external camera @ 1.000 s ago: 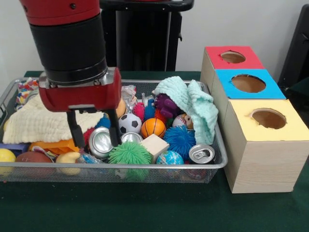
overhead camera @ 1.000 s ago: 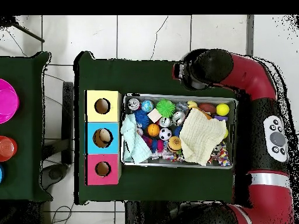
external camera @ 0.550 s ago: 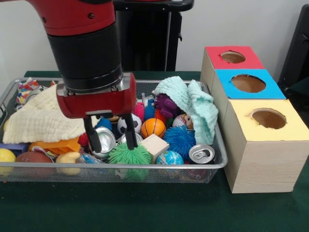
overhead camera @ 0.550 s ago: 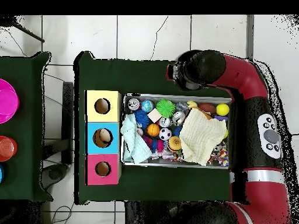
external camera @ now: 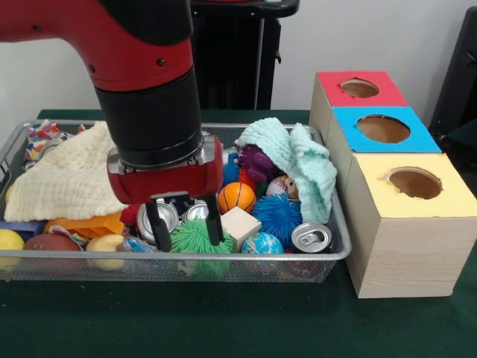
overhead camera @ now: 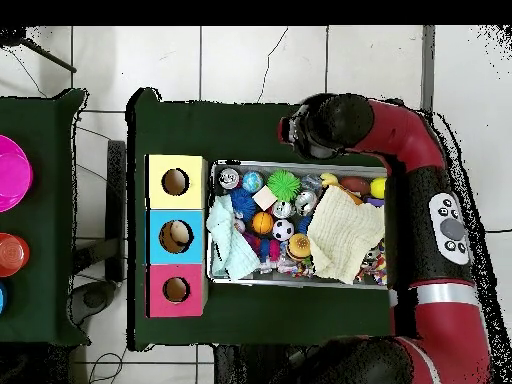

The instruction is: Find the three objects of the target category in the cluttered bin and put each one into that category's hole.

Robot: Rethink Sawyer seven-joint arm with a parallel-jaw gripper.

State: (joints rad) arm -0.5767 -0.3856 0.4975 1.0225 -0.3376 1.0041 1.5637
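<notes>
The jaws of the gripper (external camera: pixel 188 231) stand spread, two black fingers (external camera: pixel 161 233) hanging apart just in front of the green spiky ball (external camera: pixel 195 237), which shows between them, gripping nothing. Behind the left-hand finger in the front view lies a silver can (external camera: pixel 159 218) on its side, its shiny lid end facing out; a second silver can (external camera: pixel 311 236) lies at the near right corner of the wire bin (external camera: pixel 337 252), pull tab up. Which category is the target cannot be told from the pictures.

Beside the spiky ball sit a pale wooden cube (external camera: pixel 239 225), an orange basketball (external camera: pixel 236 197), a blue spiky ball (external camera: pixel 276 216) and a small globe ball (external camera: pixel 261 244). A mint cloth (external camera: pixel 298 165) drapes over the right end, a cream cloth (external camera: pixel 63 183) over the left. Right of the bin stand three boxes with round holes: the yellow box (external camera: pixel 406 224) nearest, the blue box (external camera: pixel 381 130) next, the red box (external camera: pixel 358 89) farthest, all on the dark green surface (external camera: pixel 238 321).

Against half a second ago, the gripper has shifted rightward in the front view, from around the can to in front of the green ball; the overhead view shows the arm (overhead camera: pixel 400 130) swung further over the bin's edge.
</notes>
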